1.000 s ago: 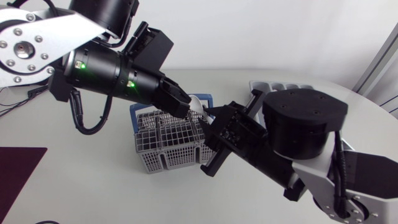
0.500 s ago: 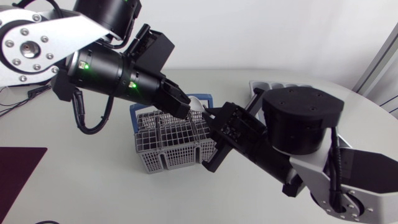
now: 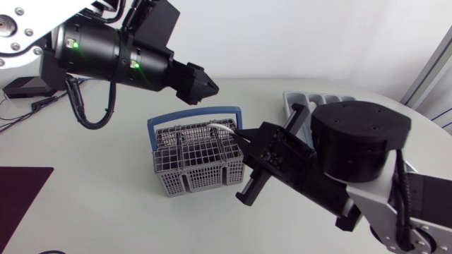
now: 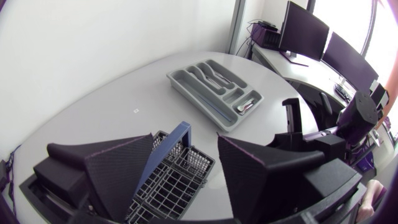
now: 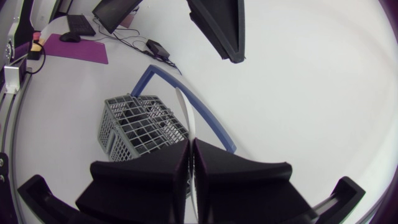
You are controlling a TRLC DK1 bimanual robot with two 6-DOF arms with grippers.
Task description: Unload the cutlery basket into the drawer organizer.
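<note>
Where the grey wire-mesh basket [image 3: 196, 159] stands, the right gripper [image 5: 191, 142] pinches a slim, pale utensil handle [image 5: 186, 112], possibly a spoon's, in the air above it; the matte left gripper [image 3: 206, 87] hangs above, spread wide.

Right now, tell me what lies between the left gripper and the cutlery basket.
Nothing. The left wrist view shows the open left gripper with just air down to the cutlery basket under it.
</note>
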